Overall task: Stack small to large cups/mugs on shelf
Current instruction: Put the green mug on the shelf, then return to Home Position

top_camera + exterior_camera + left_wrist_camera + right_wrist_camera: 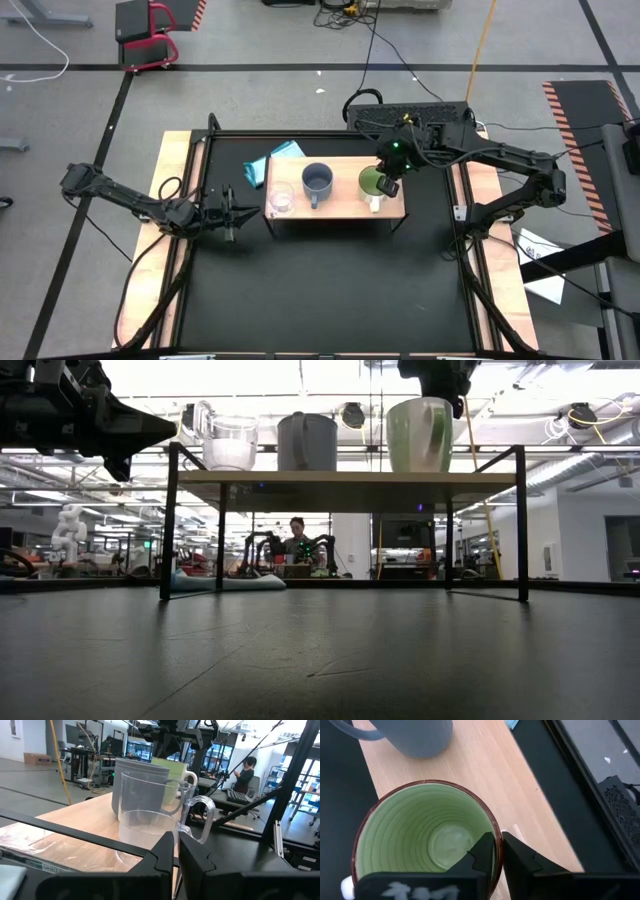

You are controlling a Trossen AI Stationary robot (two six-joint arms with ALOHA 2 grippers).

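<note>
On the light wooden shelf point(340, 212) three vessels stand in a row on their bases. They are the clear glass cup point(282, 198) at the left end, the grey-blue mug point(318, 180) in the middle and the green mug point(370, 182) with a white handle point(375, 205) at the right end. My right gripper point(388, 185) comes down over the green mug's rim and is shut on it. My left gripper point(232, 210) hovers shut off the shelf's left end, level with the glass cup point(150, 820) and pointing at it. My right gripper point(498, 837) pinches the green mug's wall at the rim point(493, 826), one finger inside the mug and one outside. It comes from above, pointing down. The mug point(420, 435) stands upright with its base on the shelf top point(350, 477).
A blue cloth point(275, 160) lies at the shelf's far left corner. The shelf stands on thin black legs point(520, 520) over the black table point(330, 290), which has raised wooden side rails point(170, 200). A person point(297, 540) sits far behind the table.
</note>
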